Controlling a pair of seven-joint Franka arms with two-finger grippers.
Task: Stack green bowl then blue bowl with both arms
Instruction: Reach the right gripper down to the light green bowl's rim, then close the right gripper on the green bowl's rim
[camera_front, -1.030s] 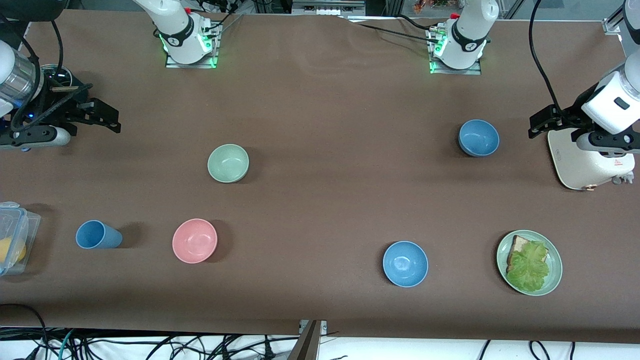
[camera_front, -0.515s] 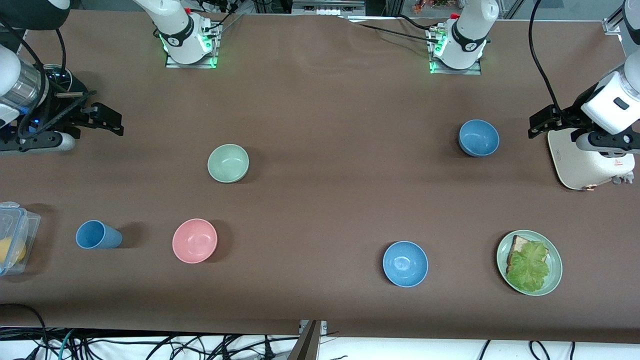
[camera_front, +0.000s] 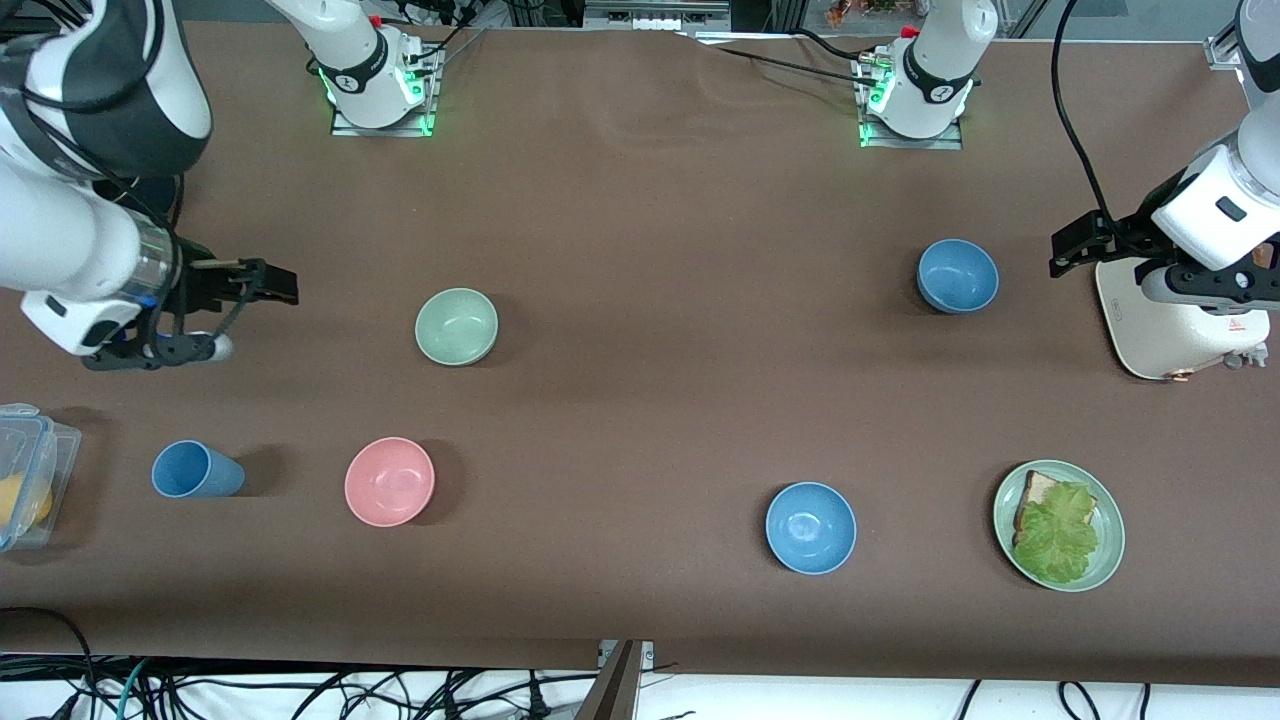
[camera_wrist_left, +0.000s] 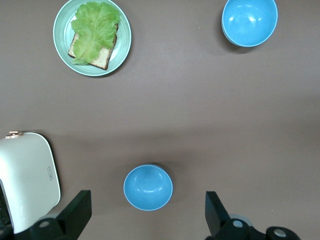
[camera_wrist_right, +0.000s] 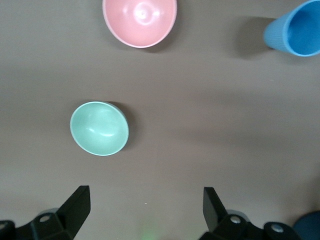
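A long table (camera_front: 640, 200) covered in matte brown cloth fills nearly the whole scene, evenly lit from above with soft shadows. Along its nearest edge a white floor strip (camera_front: 820, 700) shows, strewn with tangled black cables (camera_front: 300, 690). Metal framing (camera_front: 655, 14) stands at the top.

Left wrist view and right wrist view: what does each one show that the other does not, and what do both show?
Only the left wrist view shows the blue bowl, the sky-blue bowl, the green plate with lettuce and bread, and a white appliance. Only the right wrist view shows the green bowl, the pink bowl and the blue cup. Both show brown tabletop and their own open jaws.
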